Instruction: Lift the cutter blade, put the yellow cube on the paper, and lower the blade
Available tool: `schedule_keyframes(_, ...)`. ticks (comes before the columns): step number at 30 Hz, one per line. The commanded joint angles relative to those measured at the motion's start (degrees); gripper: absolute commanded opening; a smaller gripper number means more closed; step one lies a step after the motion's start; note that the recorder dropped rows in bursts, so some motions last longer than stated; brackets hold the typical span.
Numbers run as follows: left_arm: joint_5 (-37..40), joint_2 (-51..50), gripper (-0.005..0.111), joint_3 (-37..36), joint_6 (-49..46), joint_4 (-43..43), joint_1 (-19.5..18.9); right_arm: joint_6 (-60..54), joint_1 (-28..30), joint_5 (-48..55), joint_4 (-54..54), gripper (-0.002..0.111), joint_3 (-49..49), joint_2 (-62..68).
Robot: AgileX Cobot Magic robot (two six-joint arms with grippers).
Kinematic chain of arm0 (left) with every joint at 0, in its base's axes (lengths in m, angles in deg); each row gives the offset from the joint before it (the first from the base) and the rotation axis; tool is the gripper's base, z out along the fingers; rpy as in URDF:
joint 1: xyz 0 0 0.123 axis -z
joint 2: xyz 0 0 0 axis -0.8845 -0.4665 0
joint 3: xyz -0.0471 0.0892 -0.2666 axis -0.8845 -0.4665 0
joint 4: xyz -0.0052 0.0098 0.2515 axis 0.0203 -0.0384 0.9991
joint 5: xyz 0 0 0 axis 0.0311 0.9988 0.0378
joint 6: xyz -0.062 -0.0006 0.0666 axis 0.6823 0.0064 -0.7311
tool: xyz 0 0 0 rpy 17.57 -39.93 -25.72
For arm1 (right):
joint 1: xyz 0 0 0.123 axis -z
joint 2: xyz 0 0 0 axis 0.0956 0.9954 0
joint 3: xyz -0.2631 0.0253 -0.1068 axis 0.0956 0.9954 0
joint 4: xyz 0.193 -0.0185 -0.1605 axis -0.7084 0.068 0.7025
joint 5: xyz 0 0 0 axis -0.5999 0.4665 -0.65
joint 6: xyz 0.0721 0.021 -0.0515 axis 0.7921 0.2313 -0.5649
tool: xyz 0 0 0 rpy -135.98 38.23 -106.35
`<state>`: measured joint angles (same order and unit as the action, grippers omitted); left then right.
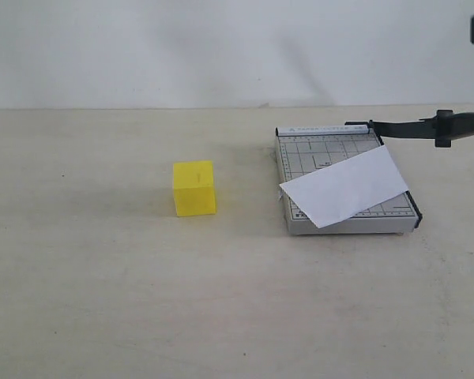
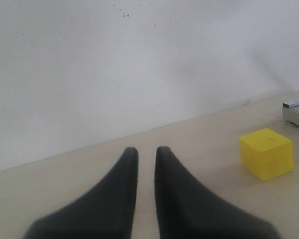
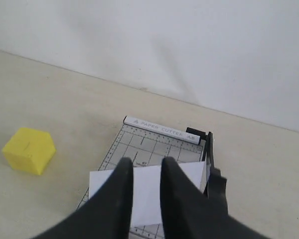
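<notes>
Where the cutter blade (image 1: 411,127) is hinged at the far corner of the grey gridded base (image 1: 324,151), we see it lifted clear of the base's edge. Its long black arm reaches out to the right, and the thick handle end sits at the border of the exterior view. The paper (image 1: 344,187) lies askew on the base, with one corner hanging over the front edge. The yellow cube (image 1: 194,188) stands on the bench (image 1: 103,300) to the left of the cutter, apart from both base and paper, with its slot mark on the top face. We find the left gripper (image 2: 146,149) with its fingers parted by only a narrow slit and nothing between them; the cube lies ahead of it. The right gripper (image 3: 145,162) shows a similar slim, empty gap and hangs above the paper and base.
</notes>
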<state>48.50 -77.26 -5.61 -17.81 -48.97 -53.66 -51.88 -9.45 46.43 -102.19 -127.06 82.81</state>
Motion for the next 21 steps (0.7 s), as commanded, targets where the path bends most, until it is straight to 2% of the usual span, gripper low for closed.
schedule_keyframes(1, -0.4, 0.2, 0.013, 0.2, 0.0, -0.6, -0.2, -0.6, 0.0, -5.1, -4.1, 0.018, 12.3, -13.0)
schedule_keyframes(4, -0.4, 0.2, 0.013, 0.2, 0.0, -0.6, -0.2, -0.6, 0.0, -5.8, -5.5, -0.001, 19.6, -22.1)
schedule_keyframes(10, -0.4, 0.2, 0.013, 0.2, 0.0, -0.6, -0.2, 0.3, 0.0, -4.7, -5.5, 0.000, 28.4, -31.2)
schedule_keyframes(16, -0.4, 0.2, 0.013, 0.2, 0.0, -0.6, -0.2, 1.8, 0.0, -2.9, -5.4, 0.000, 32.8, -31.7)
schedule_keyframes(21, -0.4, 0.2, 0.013, 0.2, 0.0, -0.6, -0.2, 1.4, 0.0, -7.8, -5.3, 0.000, 34.9, -31.7)
